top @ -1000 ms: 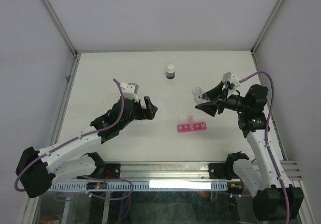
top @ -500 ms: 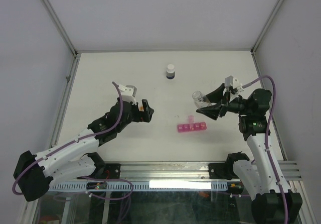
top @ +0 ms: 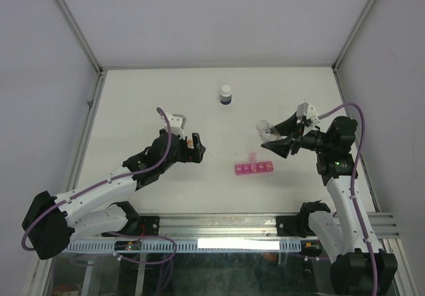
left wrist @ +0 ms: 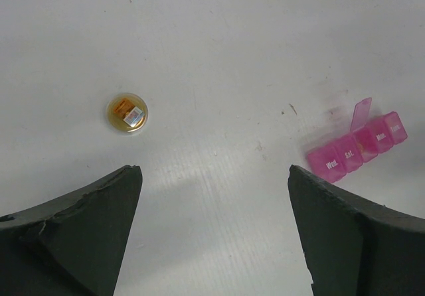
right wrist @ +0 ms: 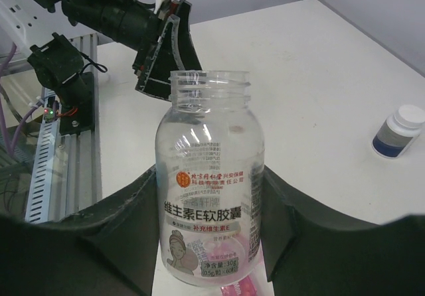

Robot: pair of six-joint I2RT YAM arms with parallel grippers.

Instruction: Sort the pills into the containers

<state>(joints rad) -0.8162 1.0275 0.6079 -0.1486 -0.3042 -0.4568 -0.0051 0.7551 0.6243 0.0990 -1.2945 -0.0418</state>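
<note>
The pink containers strip lies mid-table, one lid standing up. My right gripper hangs above and just right of the strip, shut on a clear uncapped bottle with a printed label. A pink end of the strip shows below the bottle. My left gripper is open and empty, low over bare table left of the strip. A small round orange cap lies on the table ahead of its left finger. I cannot make out any pills.
A dark bottle with a white cap stands at the back middle of the table, also to the right in the right wrist view. Metal frame posts and walls bound the table. The left arm shows beyond the clear bottle.
My left gripper has sunk and drawn slightly back toward its base, staying open. My right gripper has carried the clear bottle a little lower and nearer the pink strip.
</note>
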